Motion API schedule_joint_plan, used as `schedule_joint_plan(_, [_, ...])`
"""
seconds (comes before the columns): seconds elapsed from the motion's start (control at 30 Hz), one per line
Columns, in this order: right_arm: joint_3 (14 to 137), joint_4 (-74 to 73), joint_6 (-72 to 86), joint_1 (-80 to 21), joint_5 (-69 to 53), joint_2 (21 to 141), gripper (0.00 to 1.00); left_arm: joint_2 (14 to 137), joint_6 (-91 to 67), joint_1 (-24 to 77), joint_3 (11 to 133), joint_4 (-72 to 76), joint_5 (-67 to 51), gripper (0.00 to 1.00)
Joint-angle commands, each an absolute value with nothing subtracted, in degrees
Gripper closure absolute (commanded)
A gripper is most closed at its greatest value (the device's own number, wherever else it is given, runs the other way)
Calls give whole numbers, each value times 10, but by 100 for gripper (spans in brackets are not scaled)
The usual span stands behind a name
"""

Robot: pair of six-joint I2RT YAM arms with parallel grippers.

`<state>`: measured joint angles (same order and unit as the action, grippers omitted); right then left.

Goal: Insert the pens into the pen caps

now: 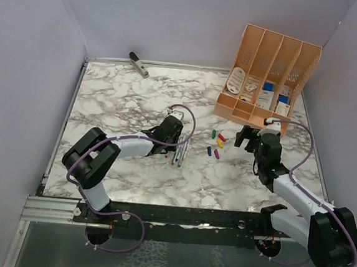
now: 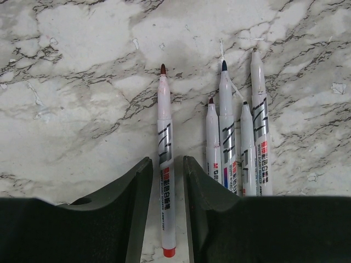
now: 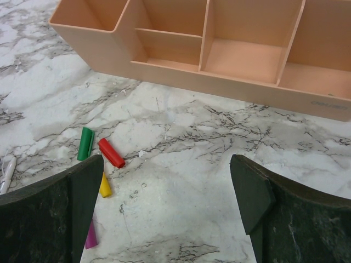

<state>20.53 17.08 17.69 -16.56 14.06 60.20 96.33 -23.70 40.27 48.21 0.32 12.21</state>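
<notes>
In the left wrist view a white pen (image 2: 164, 137) with a dark red tip and a red end lies on the marble. My left gripper (image 2: 168, 164) is open narrowly and straddles its barrel, with a small gap on each side. Several more pens (image 2: 227, 137) lie side by side just right of the right finger. In the top view the left gripper (image 1: 175, 144) is at the pens (image 1: 181, 155). The green (image 3: 85, 143), red (image 3: 111, 153), yellow (image 3: 105, 186) and magenta (image 3: 91, 236) caps lie by the left finger of my right gripper (image 3: 167, 181), which is open wide and empty. A blue cap (image 1: 209, 151) shows from above.
A peach desk organizer (image 1: 269, 60) stands at the back right, close beyond the right gripper; its front wall (image 3: 230, 82) fills the top of the right wrist view. A grey clip-like tool (image 1: 138, 64) lies at the back left by the wall.
</notes>
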Motion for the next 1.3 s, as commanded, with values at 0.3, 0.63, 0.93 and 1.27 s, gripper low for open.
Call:
schedule_joint_plan(0.3, [217, 170, 174, -171, 148, 585, 0, 1000, -234, 414, 469, -147, 187, 72])
schedule_joint_plan(0.63, [217, 168, 175, -171, 149, 581, 0, 1019, -242, 428, 466, -157, 186, 71])
schedule_joint_plan(0.93, [216, 164, 176, -171, 151, 574, 0, 1033, -240, 430, 473, -157, 165, 74])
schedule_joint_plan(1.27, [216, 163, 177, -171, 153, 573, 0, 1037, -237, 429, 466, -147, 125, 76])
